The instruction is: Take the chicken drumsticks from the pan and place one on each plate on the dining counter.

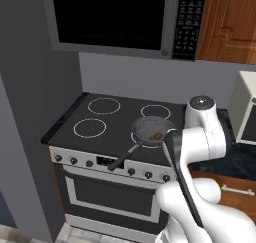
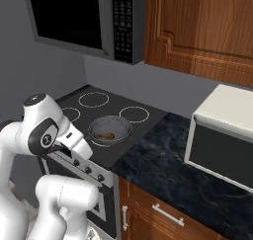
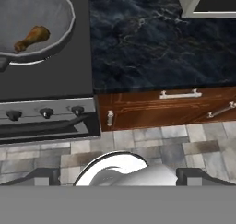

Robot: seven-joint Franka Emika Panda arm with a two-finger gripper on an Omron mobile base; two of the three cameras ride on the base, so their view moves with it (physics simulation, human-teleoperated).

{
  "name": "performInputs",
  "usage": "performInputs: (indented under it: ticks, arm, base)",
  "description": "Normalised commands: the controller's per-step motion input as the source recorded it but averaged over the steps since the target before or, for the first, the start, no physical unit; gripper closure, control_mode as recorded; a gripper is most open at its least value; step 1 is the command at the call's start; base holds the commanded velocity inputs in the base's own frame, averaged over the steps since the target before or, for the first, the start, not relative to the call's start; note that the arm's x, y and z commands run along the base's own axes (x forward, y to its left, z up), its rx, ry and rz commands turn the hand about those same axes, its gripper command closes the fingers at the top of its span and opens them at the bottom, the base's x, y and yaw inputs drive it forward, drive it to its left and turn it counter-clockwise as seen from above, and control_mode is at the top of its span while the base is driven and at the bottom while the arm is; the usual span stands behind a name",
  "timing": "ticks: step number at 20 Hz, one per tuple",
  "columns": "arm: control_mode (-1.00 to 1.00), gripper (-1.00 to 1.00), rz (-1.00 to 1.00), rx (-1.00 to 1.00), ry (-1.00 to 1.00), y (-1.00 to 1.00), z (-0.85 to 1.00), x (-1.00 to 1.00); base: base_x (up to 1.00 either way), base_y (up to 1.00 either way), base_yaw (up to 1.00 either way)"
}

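Drumstick (image 3: 32,38) lies slantwise in the pan (image 3: 62,32), up and left of the fingers (image 3: 119,176), which gape wide, holding nothing.

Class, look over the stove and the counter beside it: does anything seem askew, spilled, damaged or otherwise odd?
Nothing looks spilled or broken. One oddity: the pan on the stove holds a single drumstick, though the job calls for two. Its handle juts out over the knobs at the stove's front edge.

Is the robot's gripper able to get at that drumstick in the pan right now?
Probably yes: the drumstick lies uncovered in the pan on the stove, and the gripper is open, holding nothing.
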Motion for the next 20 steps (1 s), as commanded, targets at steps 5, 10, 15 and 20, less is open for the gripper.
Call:
performInputs:
  ticks: [5, 10, 15, 20]
  arm:
    - [1.00, -1.00, 0.00, 0.00, 0.00, 0.00, 0.00, 0.00]
    - [1.00, -1.00, 0.00, 0.00, 0.00, 0.00, 0.00, 0.00]
    - [1.00, -1.00, 0.00, 0.00, 0.00, 0.00, 0.00, 0.00]
    - [1.00, -1.00, 0.00, 0.00, 0.00, 0.00, 0.00, 0.00]
  base:
    - [0.63, 0.09, -0.02]
    - [0.33, 0.16, -0.08]
    - [0.01, 0.00, 0.00]
    - [0.00, 0.00, 0.00]
